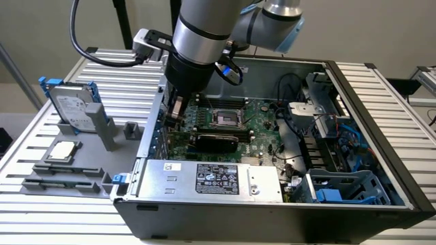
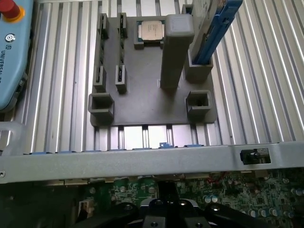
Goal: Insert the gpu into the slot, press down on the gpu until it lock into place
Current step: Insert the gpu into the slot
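Note:
The gpu [image 1: 215, 141], a black card with a green edge, stands on the green motherboard [image 1: 262, 120] inside the open computer case, just behind the silver power-supply box [image 1: 211, 178]. The slot is hidden. My gripper [image 1: 178, 113] hangs under the thick arm, low inside the case by the wall on the exterior view's left, a little beyond the gpu's end on that side. In the wrist view my gripper [image 2: 168, 211] is a dark shape above the motherboard [image 2: 247, 199], shut, and nothing shows between its fingers.
The case wall [image 2: 142, 160] runs just beside the gripper. Outside it, a grey fixture tray [image 1: 68, 173] carries a processor chip [image 1: 63, 149] and a hard drive [image 1: 73, 107] in a blue caddy. Cables and drive bays [image 1: 334, 138] crowd the case on the exterior view's right.

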You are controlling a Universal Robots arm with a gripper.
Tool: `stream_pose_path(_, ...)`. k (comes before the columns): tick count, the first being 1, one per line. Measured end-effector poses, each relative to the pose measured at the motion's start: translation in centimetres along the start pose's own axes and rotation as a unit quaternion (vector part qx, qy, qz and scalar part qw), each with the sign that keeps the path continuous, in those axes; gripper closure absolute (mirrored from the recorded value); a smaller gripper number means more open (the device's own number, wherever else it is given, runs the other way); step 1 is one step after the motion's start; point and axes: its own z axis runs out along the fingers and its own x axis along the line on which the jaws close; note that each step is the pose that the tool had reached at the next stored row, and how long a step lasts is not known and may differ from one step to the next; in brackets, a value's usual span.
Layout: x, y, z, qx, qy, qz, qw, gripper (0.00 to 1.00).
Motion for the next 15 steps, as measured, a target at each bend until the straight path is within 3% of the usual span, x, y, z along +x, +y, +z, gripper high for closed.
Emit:
stream_pose_path(11,-0.17,0.06,-0.12,-0.0061,-0.0043,0.016,0.9999,0.89)
stream_pose_path(15,-0.19,0.05,-0.10,-0.0067,-0.0052,0.021,0.9998,0.89)
